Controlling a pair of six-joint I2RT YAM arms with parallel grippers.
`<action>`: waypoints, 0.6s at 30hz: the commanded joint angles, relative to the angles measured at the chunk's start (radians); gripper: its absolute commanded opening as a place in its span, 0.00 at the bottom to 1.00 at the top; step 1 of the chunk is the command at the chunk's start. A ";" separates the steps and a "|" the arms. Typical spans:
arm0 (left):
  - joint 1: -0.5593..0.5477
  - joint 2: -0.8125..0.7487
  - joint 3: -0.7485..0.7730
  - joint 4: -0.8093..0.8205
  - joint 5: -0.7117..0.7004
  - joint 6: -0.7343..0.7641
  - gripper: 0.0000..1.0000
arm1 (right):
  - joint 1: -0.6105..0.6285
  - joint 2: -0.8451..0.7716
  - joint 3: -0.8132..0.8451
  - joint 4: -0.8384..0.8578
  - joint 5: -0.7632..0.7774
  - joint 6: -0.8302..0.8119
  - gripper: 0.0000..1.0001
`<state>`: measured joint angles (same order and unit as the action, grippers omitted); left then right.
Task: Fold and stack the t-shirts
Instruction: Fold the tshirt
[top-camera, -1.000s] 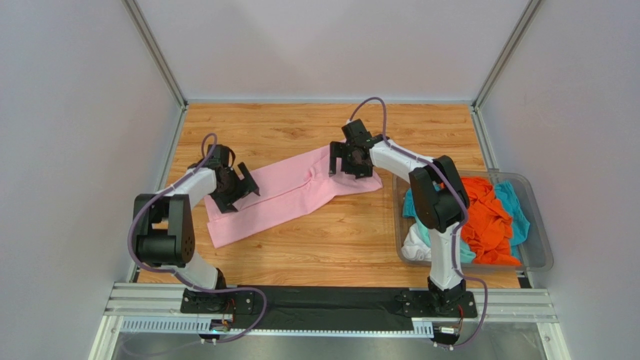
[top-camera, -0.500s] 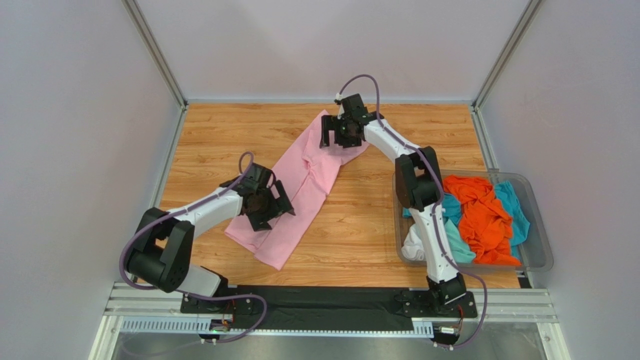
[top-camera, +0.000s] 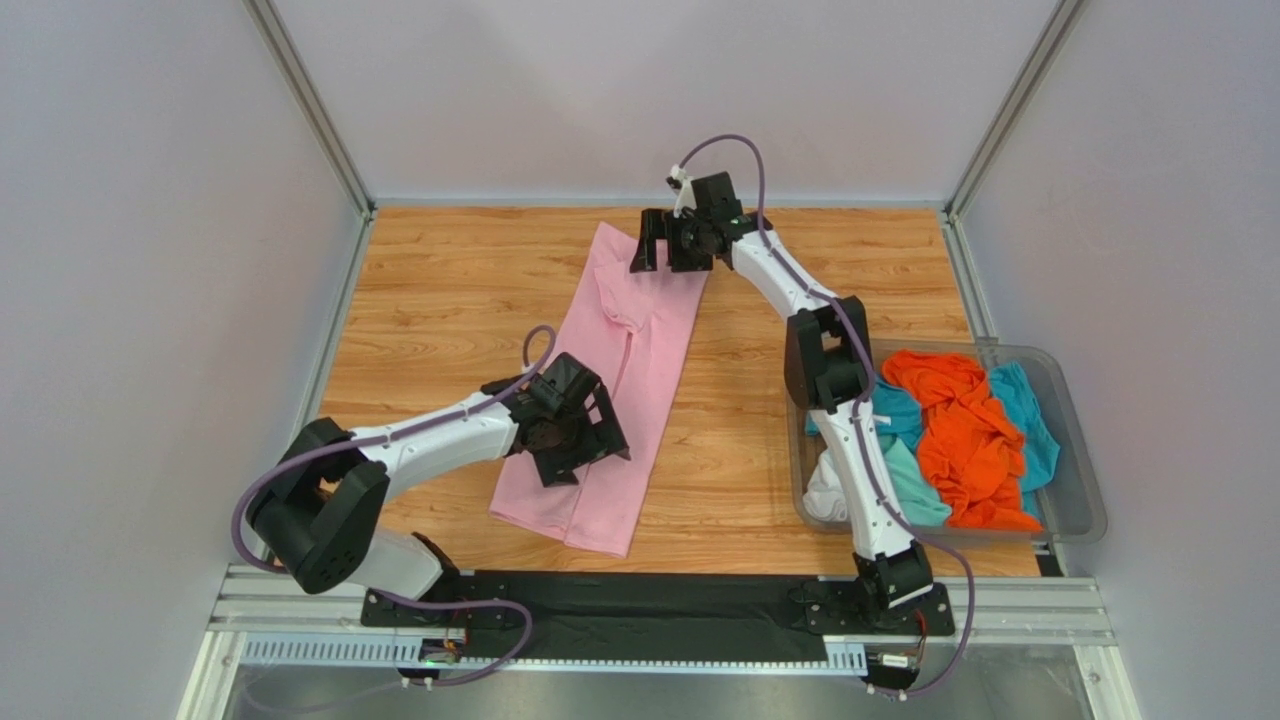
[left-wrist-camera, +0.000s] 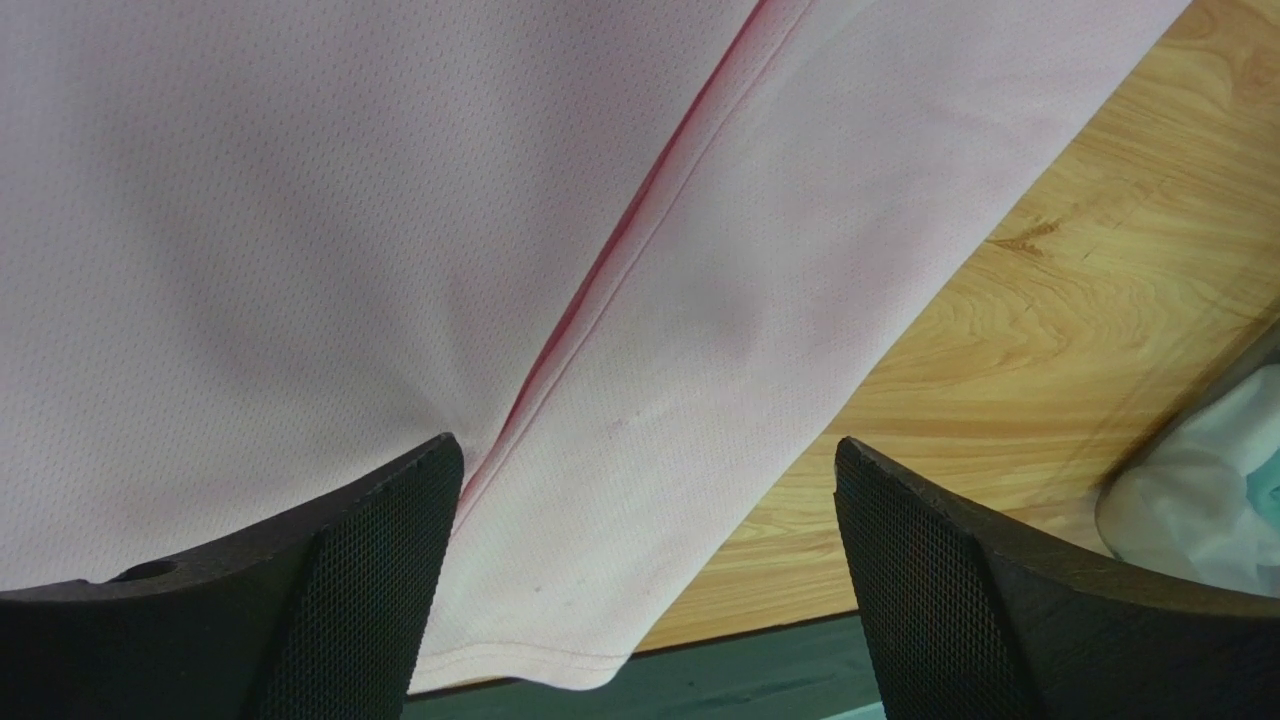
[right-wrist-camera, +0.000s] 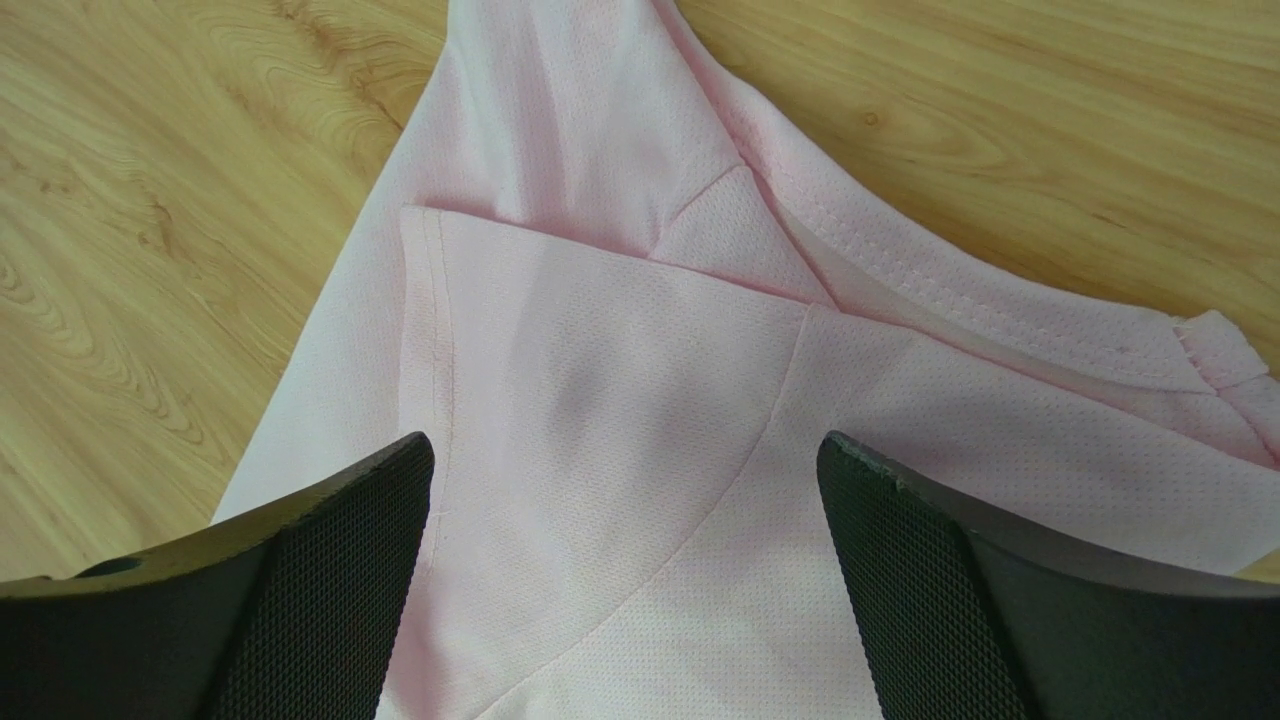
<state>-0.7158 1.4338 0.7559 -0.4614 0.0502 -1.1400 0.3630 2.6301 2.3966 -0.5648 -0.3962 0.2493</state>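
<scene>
The light pink t-shirt (top-camera: 631, 345), folded into a long strip, runs from the far middle of the table to the near edge. My left gripper (top-camera: 580, 432) is over its near half, open, its fingers (left-wrist-camera: 376, 540) spread wide over pink cloth (left-wrist-camera: 676, 300) and a seam. My right gripper (top-camera: 672, 246) is at the strip's far end, also open, straddling the sleeve and collar area (right-wrist-camera: 646, 375). Whether the fingertips press on the cloth I cannot tell. The orange t-shirt (top-camera: 962, 428), teal cloth (top-camera: 1029, 413) and a white t-shirt (top-camera: 831, 488) lie in the bin.
The clear plastic bin (top-camera: 1085, 495) stands at the right edge of the wooden table (top-camera: 451, 285). Grey walls close the back and both sides. The black base rail (top-camera: 661, 608) runs along the near edge, just below the shirt's hem (left-wrist-camera: 511, 660).
The pink shirt has swung from lying across the table to lying lengthwise. My left gripper moved right and nearer; my right gripper moved to the far edge. Both stayed open.
</scene>
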 joint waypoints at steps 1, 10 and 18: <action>-0.020 -0.082 0.086 -0.095 -0.079 0.005 1.00 | -0.006 -0.111 0.027 0.022 -0.056 -0.007 1.00; -0.021 -0.387 0.048 -0.514 -0.364 -0.006 1.00 | 0.097 -0.603 -0.465 -0.058 0.176 -0.082 1.00; 0.061 -0.533 -0.182 -0.557 -0.334 -0.077 0.95 | 0.379 -0.952 -1.046 0.006 0.448 0.033 1.00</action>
<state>-0.6979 0.9401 0.6407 -0.9627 -0.2760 -1.1805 0.6559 1.7153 1.4895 -0.5713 -0.0967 0.2184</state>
